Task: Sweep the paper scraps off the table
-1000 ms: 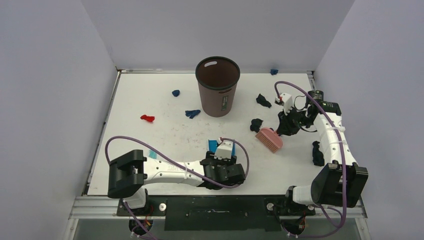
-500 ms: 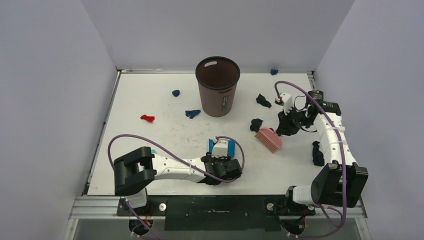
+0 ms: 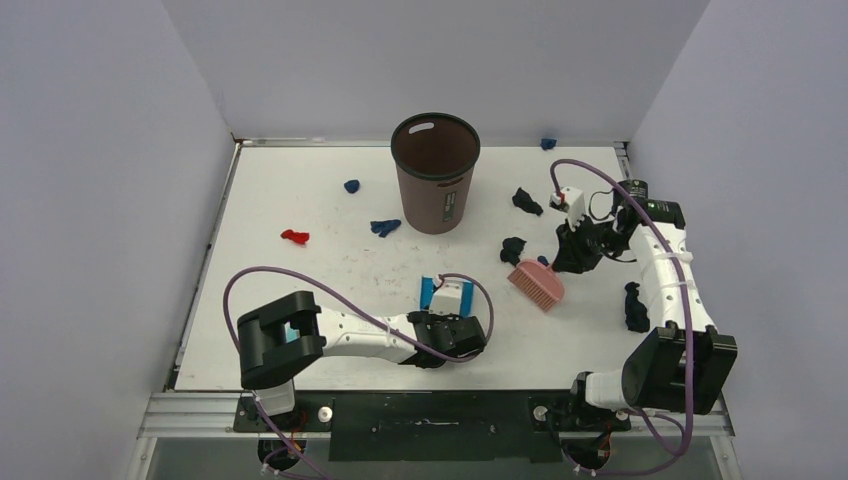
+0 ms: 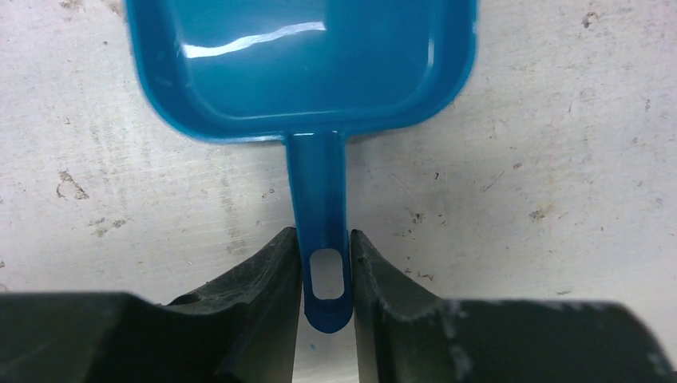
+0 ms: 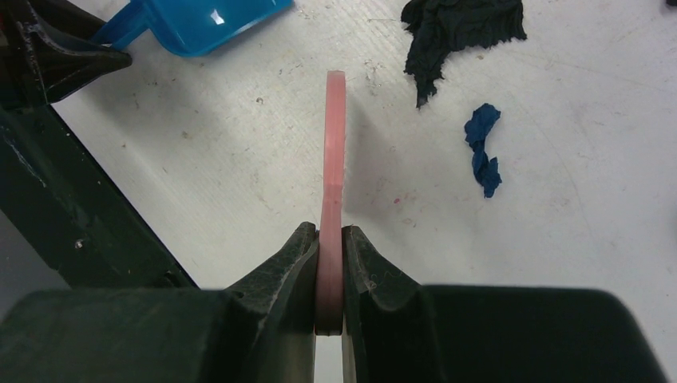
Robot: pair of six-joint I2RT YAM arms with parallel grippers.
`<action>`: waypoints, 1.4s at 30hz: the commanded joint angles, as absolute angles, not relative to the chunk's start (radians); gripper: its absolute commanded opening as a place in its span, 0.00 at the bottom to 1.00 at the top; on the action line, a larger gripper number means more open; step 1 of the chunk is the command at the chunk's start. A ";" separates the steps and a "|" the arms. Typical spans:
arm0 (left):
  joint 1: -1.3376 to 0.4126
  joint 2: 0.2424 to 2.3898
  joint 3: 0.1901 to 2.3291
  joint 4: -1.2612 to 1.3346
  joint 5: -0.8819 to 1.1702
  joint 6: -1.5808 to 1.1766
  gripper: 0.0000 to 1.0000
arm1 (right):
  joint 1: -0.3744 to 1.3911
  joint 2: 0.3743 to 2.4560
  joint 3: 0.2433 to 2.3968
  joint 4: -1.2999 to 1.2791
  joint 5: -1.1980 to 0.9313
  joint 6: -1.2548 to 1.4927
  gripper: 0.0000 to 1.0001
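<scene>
A white tabletop [image 3: 300, 190], seen from above, is carrying loose paper scraps [image 3: 385, 227]; a brown waste bin [image 3: 435, 172] is standing upright toward the far middle.

The left end effector [image 4: 326, 275] is lying low near the front edge; its two fingers are pressing together on the narrow handle of a blue dustpan [image 4: 303, 72]; the pan is resting flat on the tabletop, its mouth facing away from the arm bases.

The right end effector [image 5: 330, 239] is reaching in from the right; its fingers are clamping the thin handle of a pink brush [image 3: 537, 282]; the brush head is hanging tilted, right of centre; whether its bristles are touching the tabletop cannot be told.

The scraps are lying as follows:
- a red scrap [image 3: 294, 237] is sitting well left of the bin
- a small blue scrap [image 3: 351, 186] is sitting farther back, also left of the bin
- a blue wad is lying just beside the bin's base on the left
- a dark wad [image 3: 527, 201] is lying right of the bin
- a second dark wad [image 3: 513, 249] is lying just beside the brush head
- a tiny blue scrap [image 5: 483, 148] is lying near it
- a third dark wad [image 3: 635, 307] is lying near the right edge, beside the right arm
- a blue scrap [image 3: 548, 143] is sitting at the far edge
</scene>
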State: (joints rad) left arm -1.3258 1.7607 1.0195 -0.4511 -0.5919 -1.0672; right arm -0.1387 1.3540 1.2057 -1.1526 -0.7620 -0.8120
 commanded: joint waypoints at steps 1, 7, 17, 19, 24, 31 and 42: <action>-1.320 1.726 1.055 -0.417 -0.607 -0.988 0.23 | -0.146 1.372 1.322 -1.266 -0.793 -0.850 0.05; -1.301 1.708 1.133 -0.475 -0.559 -0.784 0.14 | -0.149 1.333 1.435 -1.248 -0.595 -0.762 0.05; -1.301 1.727 1.302 -0.579 -0.358 -0.431 0.03 | -0.288 1.305 1.412 -1.023 -0.048 -0.686 0.05; -1.302 1.748 1.350 -0.614 -0.280 -0.364 0.00 | -0.367 1.326 1.415 -1.011 -0.042 -0.710 0.05; -1.301 1.796 1.459 -0.695 -0.230 -0.254 0.00 | -0.479 1.383 1.365 -0.944 0.024 -0.743 0.05; -1.257 1.863 1.515 -0.781 -0.159 -0.090 0.00 | -0.489 1.449 1.273 -0.900 -0.010 -0.701 0.05; -1.240 1.960 1.558 -0.832 -0.021 -0.058 0.00 | -0.351 1.496 1.266 -1.107 -0.278 -0.619 0.05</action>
State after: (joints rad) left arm -1.2373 1.9415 1.4940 -0.8177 -0.0845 -0.0872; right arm -0.4362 1.5093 1.2602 -0.9871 -0.1143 -0.6785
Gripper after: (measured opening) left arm 0.221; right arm 0.131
